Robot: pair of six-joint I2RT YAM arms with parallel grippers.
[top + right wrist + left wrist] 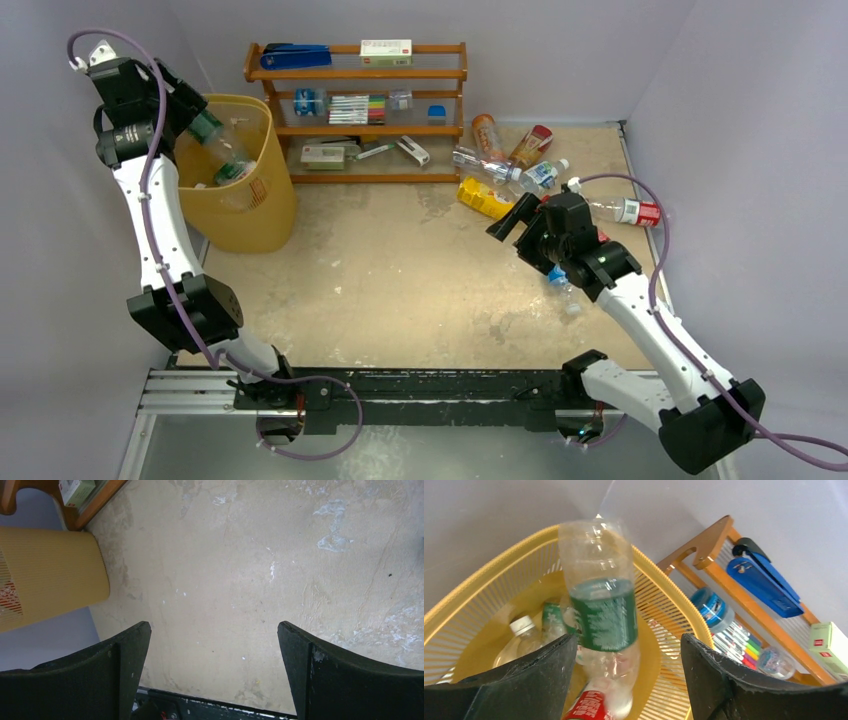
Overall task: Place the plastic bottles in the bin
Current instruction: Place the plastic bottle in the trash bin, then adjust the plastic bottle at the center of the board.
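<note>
Over the bin [255, 215], the left jaws are seen parted wider than the green-labelled bottle [599, 615] between them. Its long axis runs from the jaws down into the bin's mouth, above bottles already lying inside, and it is apparently not gripped. Further right, the other bottles [505, 165] are strewn on the tabletop [400, 280] beyond and beside the right jaws, which are spread fully and hold nothing; that arm is judged the nearer to them

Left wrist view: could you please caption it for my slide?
Open left end effector straddles a clear green-labelled plastic bottle above the yellow mesh bin.
</note>
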